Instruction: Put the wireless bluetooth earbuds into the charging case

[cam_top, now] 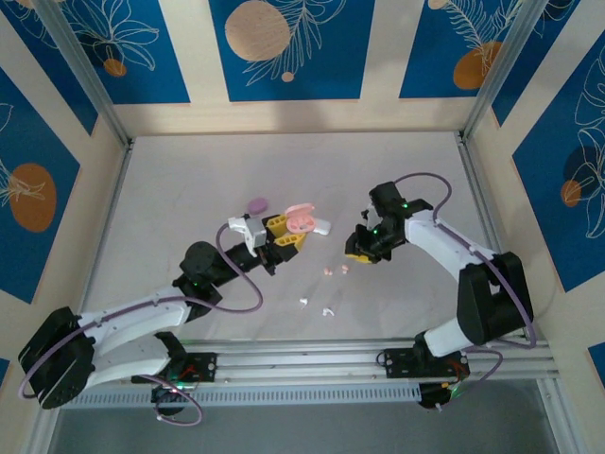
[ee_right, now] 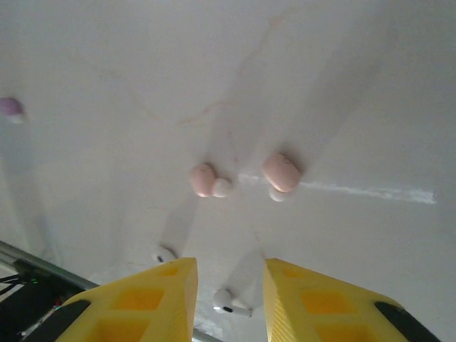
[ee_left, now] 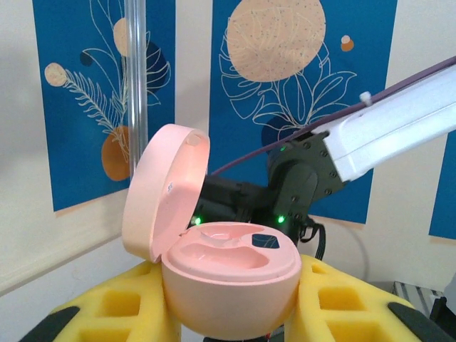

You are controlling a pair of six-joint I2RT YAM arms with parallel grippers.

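Near the middle of the table (cam_top: 189,180), the left gripper (cam_top: 282,238) was clamped on the pink charging case (ee_left: 229,274), its yellow fingers (ee_left: 117,303) pressing the lower shell from either side. The case sat upright, and in the left wrist view its lid was hinged open to the left. The moulded wells inside lay exposed, with a dark patch in the right-hand one. Facing it across a short gap, the right gripper (ee_right: 229,274) hung over the table with its jaws apart and nothing between the pads. Ahead of its fingers in the right wrist view, two pink earbuds (ee_right: 203,179) lay on the surface side by side but not touching, each with a pale tip against it. Two white earbuds (ee_right: 226,301) lay closer to the camera, one framed in the gap between the fingers and the other off to the left of them. From above, all four buds lay on the bare surface between the two grippers, toward the near edge and apart from the case. A lilac case (cam_top: 257,204) rested on the table just beyond the left gripper.
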